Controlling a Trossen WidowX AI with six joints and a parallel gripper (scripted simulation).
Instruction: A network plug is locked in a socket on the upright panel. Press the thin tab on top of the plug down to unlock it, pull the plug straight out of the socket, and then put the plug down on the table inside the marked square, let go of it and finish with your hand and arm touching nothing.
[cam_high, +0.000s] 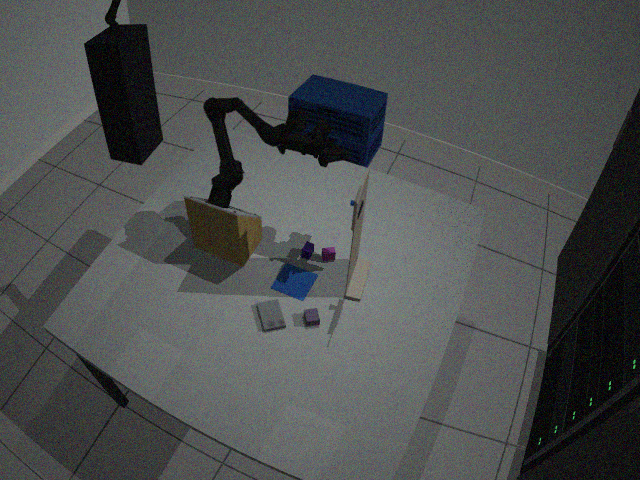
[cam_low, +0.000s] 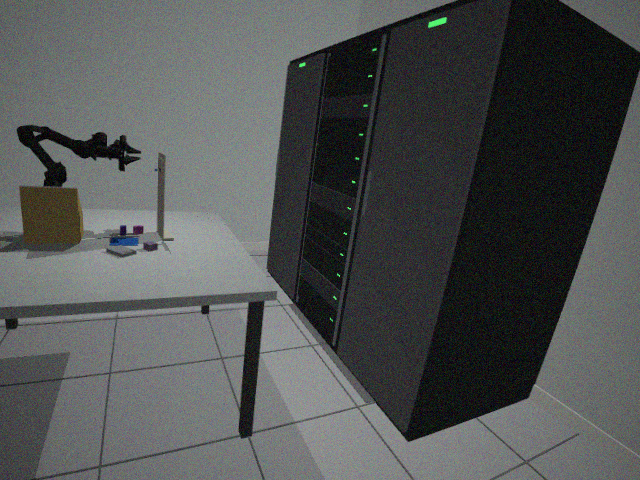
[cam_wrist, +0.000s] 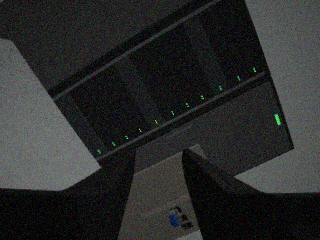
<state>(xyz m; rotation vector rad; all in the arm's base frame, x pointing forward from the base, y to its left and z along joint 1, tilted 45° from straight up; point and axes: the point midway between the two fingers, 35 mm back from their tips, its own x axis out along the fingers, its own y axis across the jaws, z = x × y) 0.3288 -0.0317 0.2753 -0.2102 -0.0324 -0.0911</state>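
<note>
big dark server cabinet (cam_low: 444, 206) fills the right of the room. white table (cam_low: 206, 268) at its nine o'clock. black arm (cam_high: 227, 149) rises off a yellow box (cam_high: 222, 232). gripper (cam_low: 135, 153) hangs high in the air, near the top of the upright panel (cam_high: 357, 227), at its nine o'clock from the side, apart from it. jaws part-way closed, a gap between them, nothing in it. blue square (cam_high: 294, 281) lies on the table. small blue plug (cam_high: 353, 203) sits in the panel near its top.
</note>
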